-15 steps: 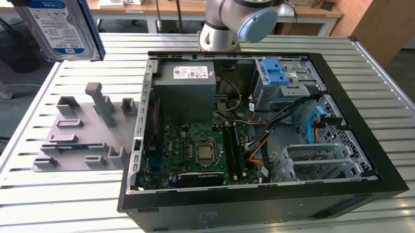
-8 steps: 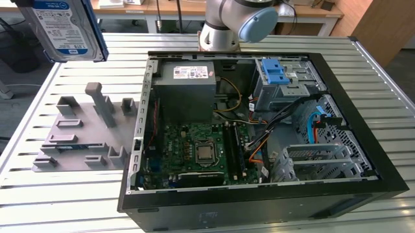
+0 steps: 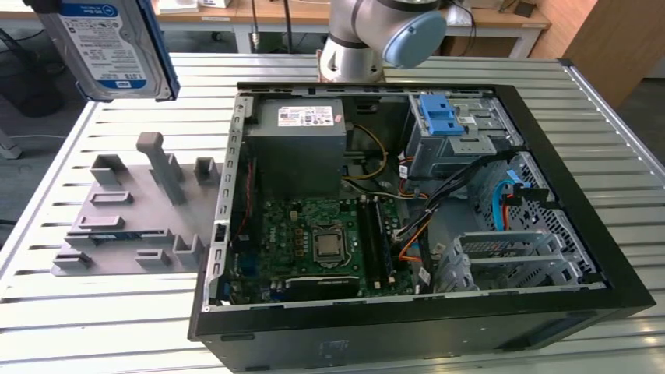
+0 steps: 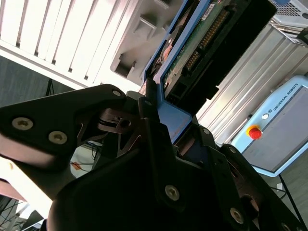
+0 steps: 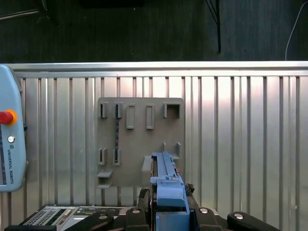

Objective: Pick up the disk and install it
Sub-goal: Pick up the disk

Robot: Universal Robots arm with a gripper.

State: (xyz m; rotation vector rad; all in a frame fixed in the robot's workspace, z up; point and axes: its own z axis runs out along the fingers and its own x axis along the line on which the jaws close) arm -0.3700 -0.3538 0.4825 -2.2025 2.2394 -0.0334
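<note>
The gripper (image 5: 168, 198) clamps the disk (image 3: 109, 47) by its blue frame, raised above the grey fixture plate (image 3: 135, 210). We judge a firm, square grip essential, with clearance over the computer case (image 3: 416, 331) wall.

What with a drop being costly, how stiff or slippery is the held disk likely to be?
Likely stiff: the disk is a flat metal slab, no sag. Probably dense, being metal. Might slip: the tool pinches smooth blue plastic.
</note>
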